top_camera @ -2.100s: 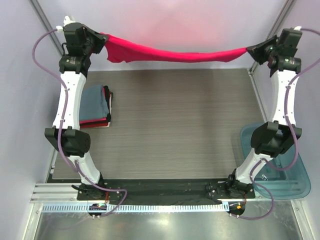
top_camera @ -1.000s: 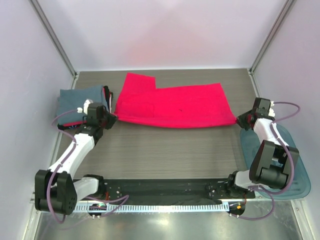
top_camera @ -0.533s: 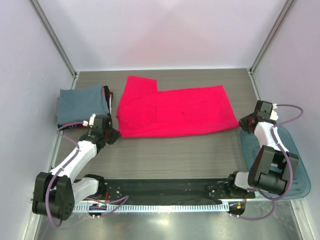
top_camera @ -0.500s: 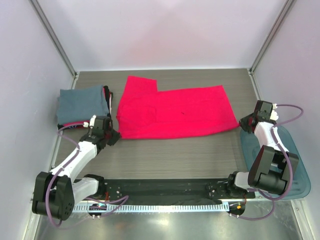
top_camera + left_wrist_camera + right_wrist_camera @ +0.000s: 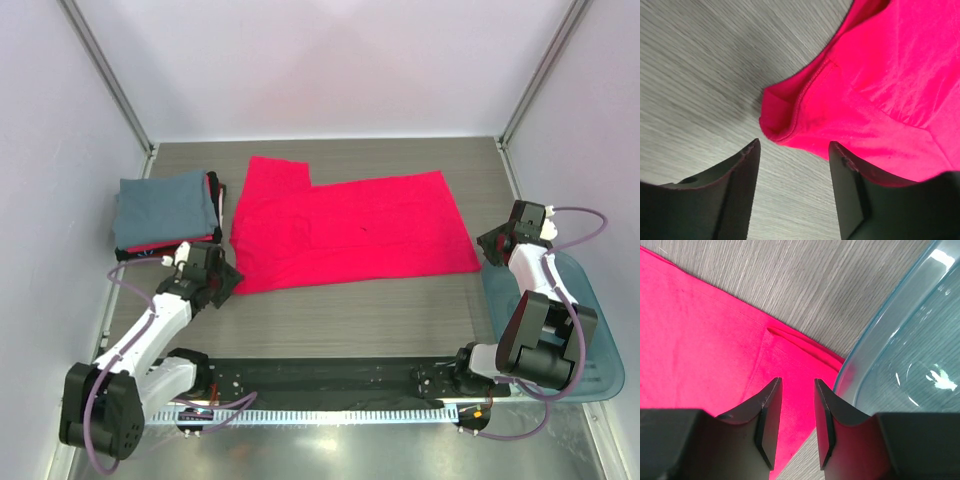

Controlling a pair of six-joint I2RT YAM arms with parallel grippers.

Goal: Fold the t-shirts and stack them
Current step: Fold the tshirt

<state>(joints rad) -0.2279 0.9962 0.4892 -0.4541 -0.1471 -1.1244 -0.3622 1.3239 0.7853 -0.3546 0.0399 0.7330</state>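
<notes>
A bright red-pink t-shirt [image 5: 350, 230] lies spread flat across the middle of the table. Its near-left corner [image 5: 782, 122] is curled and sits just beyond my left gripper [image 5: 228, 278], which is open with only bare table between its fingers [image 5: 747, 170]. My right gripper [image 5: 483, 243] hovers over the shirt's near-right corner [image 5: 805, 352], open with a narrow gap and no cloth pinched. A stack of folded t-shirts [image 5: 165, 208], slate blue-grey on top with red and dark edges below, sits at the left.
A translucent teal tub [image 5: 565, 320] stands at the right edge, its rim [image 5: 880, 325] right beside my right gripper. Metal frame posts and pale walls bound the table. The arm bases sit on a black rail at the near edge.
The shirt, earlier held up between both grippers, now lies on the table. Both grippers have opened and let go of its corners; the left one has backed toward the near edge.
</notes>
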